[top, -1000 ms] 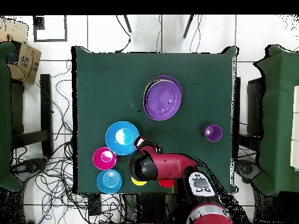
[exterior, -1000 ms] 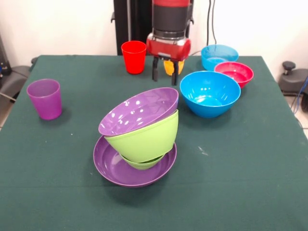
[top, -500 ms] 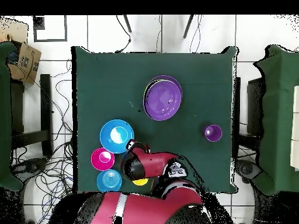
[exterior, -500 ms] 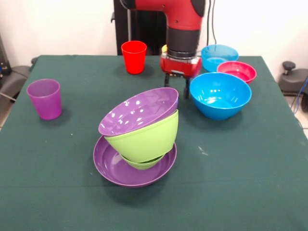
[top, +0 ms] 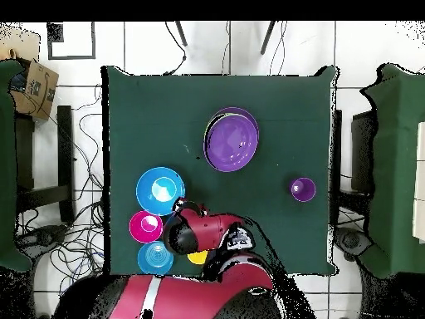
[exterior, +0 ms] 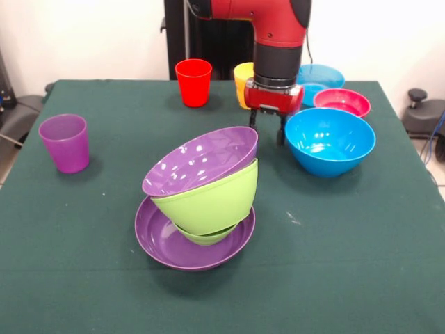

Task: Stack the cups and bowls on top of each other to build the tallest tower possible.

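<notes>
The tower (exterior: 203,198) stands mid-table: a shallow purple bowl at the bottom, a lime green bowl (exterior: 212,198) on it, and a tilted purple bowl (exterior: 201,158) on top; from above it shows as purple bowl (top: 232,139). My gripper (exterior: 268,127) hangs open and holds nothing, its right finger against the left rim of the large blue bowl (exterior: 330,139) (top: 160,189). Behind the gripper are the red cup (exterior: 193,82) and the partly hidden yellow-orange cup (exterior: 243,78). The purple cup (exterior: 65,142) (top: 302,188) stands alone at the left.
A red small bowl (exterior: 342,102) (top: 147,225) and a light blue bowl (exterior: 318,75) (top: 154,257) sit close behind the blue bowl. The green cloth table (exterior: 361,264) ends near them on the right. My arm covers the red cup in the overhead view.
In the front view my gripper has moved right and nearer, and the blue bowl has slid right with it. The yellow-orange cup now shows behind the arm.
</notes>
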Available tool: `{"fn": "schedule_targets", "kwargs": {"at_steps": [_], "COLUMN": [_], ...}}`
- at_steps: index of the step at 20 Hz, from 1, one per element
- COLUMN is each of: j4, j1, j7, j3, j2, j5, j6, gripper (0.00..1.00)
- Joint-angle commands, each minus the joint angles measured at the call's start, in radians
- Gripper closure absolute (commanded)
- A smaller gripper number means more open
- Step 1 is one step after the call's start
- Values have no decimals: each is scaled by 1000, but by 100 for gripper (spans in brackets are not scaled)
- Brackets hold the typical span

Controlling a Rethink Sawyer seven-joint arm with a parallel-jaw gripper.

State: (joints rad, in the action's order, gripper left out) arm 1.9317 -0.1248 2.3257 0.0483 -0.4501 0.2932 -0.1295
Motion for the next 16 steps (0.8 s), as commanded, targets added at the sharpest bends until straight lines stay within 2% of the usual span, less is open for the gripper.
{"fn": "schedule_targets", "kwargs": {"at_steps": [1, 8, 13, 16], "j4": [-56, -16, 78, 113], "j1": [-10, -67, -160, -202], "j7": [65, 42, 6, -16], "j3": [-75, -117, -204, -250], "j2": [-66, -124, -242, -317], "j5": [-44, -13, 12, -6], "j6": [126, 159, 223, 296], "gripper": [0, 0, 0, 0]}}
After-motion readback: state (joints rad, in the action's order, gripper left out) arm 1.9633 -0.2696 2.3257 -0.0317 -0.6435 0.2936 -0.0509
